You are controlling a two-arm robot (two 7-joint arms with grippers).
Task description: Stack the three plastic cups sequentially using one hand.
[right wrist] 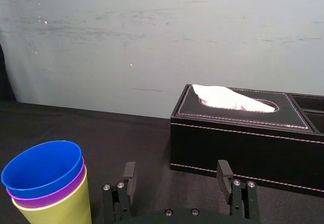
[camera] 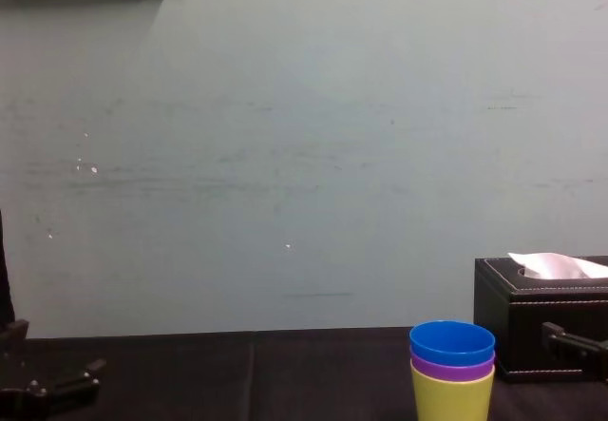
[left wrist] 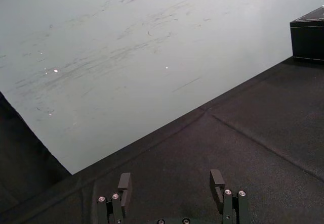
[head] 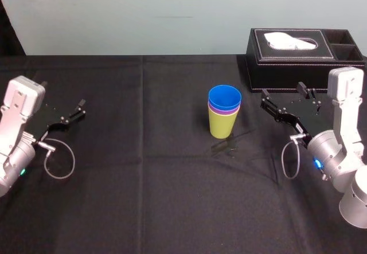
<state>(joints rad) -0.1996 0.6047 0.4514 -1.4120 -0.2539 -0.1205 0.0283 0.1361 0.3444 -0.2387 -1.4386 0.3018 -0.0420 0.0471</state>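
Observation:
The three plastic cups stand nested upright in one stack at the middle of the black table. The blue cup [head: 225, 98] is innermost, the purple cup [head: 232, 112] shows as a rim, and the lime yellow-green cup [head: 221, 127] is outermost. The stack also appears in the right wrist view, blue cup [right wrist: 42, 166] on top, and in the chest view [camera: 452, 375]. My right gripper [head: 282, 92] hovers open just right of the stack, clear of it, with nothing between its fingers [right wrist: 129, 175]. My left gripper [head: 62, 93] stays open at the far left, fingers [left wrist: 124, 183] empty.
A black leather-look tissue box [head: 298, 56] with a white tissue stands at the back right, close behind the right gripper. Black cloth [head: 143, 179] covers the table, and a pale wall [camera: 285, 155] runs along its far edge.

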